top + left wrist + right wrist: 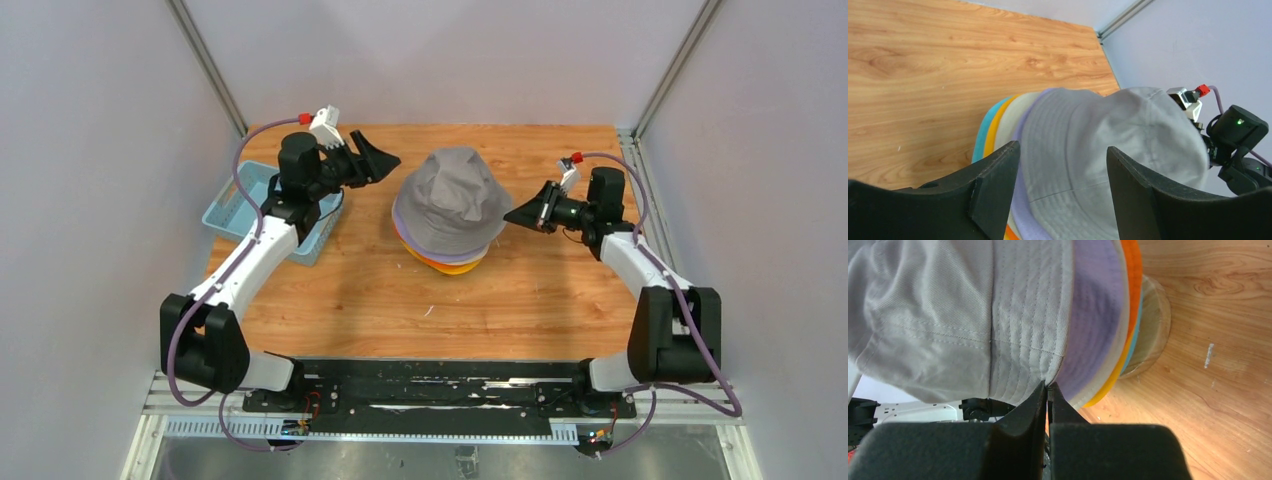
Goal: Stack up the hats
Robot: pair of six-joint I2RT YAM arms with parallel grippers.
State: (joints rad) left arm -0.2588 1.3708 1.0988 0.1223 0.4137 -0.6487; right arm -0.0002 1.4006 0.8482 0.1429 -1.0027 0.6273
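Wooden table (330, 290) with pale grey walls on three sides, and the hats (450, 215) are all piled in one stack around the middle of it. The grey hat (455, 190) is on top, soft ribbed fabric with stitched rings round the brim. Peeking out under it are the lavender hat (1093, 315), beige hat (1015, 112), yellow-orange hat (1133, 270) and teal hat (984, 130). The pile sits on a round wooden stand (1153, 340).

The left gripper (385, 157) hangs just left of the stack with its jaws spread apart, not touching the hats. The right gripper (515, 213) is on the other side, jaws pressed together, tips right at the edge of the grey brim. I can't tell if any fabric is nipped. A light blue basket (235, 205) sits under the left arm.
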